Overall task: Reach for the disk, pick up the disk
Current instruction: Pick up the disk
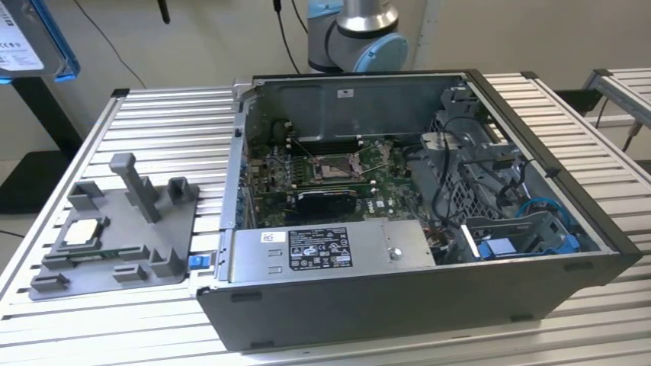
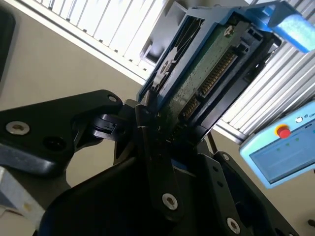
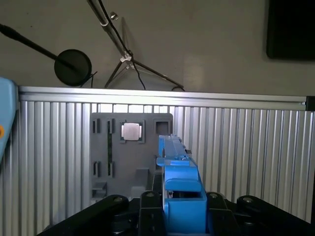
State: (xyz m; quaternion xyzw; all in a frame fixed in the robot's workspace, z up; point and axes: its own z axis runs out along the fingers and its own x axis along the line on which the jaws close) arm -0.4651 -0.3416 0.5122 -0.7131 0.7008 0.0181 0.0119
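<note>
We see the arm [image 1: 358, 15] as a smooth silver-grey tube above a dark ring, meeting a rounded grey joint housing closed by a pale blue cap [image 1: 392, 52]. In both wrist views we find the pincer [image 2: 165, 129] [image 3: 182, 209] matt black throughout. It is built of flat linkage bars [image 2: 54, 130] with rounded ends. We note a round silver pin [image 2: 169, 200] at a pivot, and a pale fastener [image 2: 17, 128] sunk into the broadest bar.
</note>
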